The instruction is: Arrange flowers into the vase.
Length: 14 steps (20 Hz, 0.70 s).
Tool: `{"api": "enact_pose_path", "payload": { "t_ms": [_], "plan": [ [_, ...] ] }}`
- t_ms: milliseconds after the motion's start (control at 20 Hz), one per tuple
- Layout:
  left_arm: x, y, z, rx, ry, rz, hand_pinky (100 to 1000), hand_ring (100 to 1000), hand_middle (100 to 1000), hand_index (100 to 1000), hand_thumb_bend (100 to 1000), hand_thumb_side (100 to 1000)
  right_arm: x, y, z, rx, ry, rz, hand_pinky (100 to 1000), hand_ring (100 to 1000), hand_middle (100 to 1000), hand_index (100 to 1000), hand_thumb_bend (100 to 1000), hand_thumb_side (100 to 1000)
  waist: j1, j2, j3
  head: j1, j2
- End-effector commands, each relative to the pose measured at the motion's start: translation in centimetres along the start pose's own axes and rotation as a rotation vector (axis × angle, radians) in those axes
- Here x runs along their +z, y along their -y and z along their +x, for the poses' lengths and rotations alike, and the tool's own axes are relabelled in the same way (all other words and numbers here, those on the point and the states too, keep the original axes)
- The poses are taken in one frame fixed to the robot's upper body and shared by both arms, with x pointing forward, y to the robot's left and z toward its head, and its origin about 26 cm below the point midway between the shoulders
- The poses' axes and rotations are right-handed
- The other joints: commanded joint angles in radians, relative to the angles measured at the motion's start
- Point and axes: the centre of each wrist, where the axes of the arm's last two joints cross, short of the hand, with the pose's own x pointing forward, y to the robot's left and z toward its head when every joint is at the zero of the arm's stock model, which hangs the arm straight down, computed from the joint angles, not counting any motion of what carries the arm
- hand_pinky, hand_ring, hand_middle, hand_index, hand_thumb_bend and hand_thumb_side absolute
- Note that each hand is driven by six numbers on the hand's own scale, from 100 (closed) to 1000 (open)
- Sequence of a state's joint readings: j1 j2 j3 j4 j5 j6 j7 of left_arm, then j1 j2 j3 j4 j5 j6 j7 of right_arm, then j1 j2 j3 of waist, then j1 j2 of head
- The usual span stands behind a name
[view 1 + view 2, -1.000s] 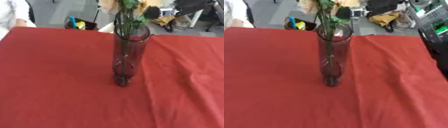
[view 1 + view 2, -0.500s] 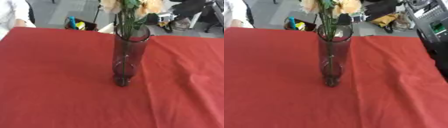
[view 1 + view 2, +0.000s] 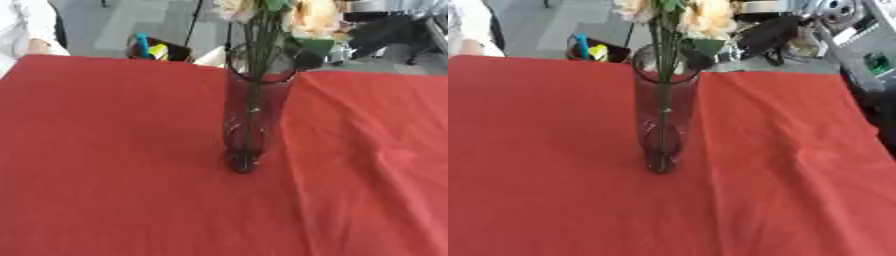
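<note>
A tall clear glass vase (image 3: 250,120) stands upright near the middle of the red tablecloth (image 3: 105,165). Several green stems (image 3: 256,55) run down inside it, and pale cream flowers (image 3: 313,16) with green leaves spread above its rim at the top edge of the picture. My right hand shows beside the flowers in both eye views.
The cloth has soft folds (image 3: 385,150) on its right half. Beyond the far table edge lie a small open box with a blue and a yellow item (image 3: 150,49), dark bags (image 3: 767,37) and equipment (image 3: 872,55). A person's white sleeve (image 3: 31,27) is at the far left corner.
The whole picture has shifted slightly, so the camera has moved. The vase stands where it was, but the flowers have shifted to the right.
</note>
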<state>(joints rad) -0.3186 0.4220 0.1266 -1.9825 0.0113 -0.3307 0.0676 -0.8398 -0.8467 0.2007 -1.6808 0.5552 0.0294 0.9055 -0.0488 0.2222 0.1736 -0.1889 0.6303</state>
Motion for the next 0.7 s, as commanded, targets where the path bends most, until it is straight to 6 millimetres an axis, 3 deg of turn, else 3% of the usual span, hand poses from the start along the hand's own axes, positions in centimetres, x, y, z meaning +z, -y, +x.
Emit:
{"api": "enact_pose_path", "payload": {
  "t_ms": [50,400,700],
  "plan": [
    [-0.8,-0.5,0.7,-0.018,0.037,-0.008,725,880,864,951,100,978,1.8,0.4,-1.0,0.045,-0.067,0.002,917,935,913,1000,687,979,0.008,-0.015,-0.006,-0.025,0.016],
    [-0.8,-0.5,0.6,-0.018,0.038,-0.002,725,881,868,952,100,978,3.0,-0.9,-1.7,0.011,-0.090,0.021,918,927,911,1000,678,956,0.022,-0.016,-0.007,-0.016,0.027],
    [-0.8,-0.5,0.7,-0.018,0.039,0.004,725,882,872,955,100,978,3.7,-1.5,-2.0,-0.012,-0.105,0.020,919,920,908,1000,651,951,0.034,-0.023,-0.009,0.033,0.030]
  ]
}}
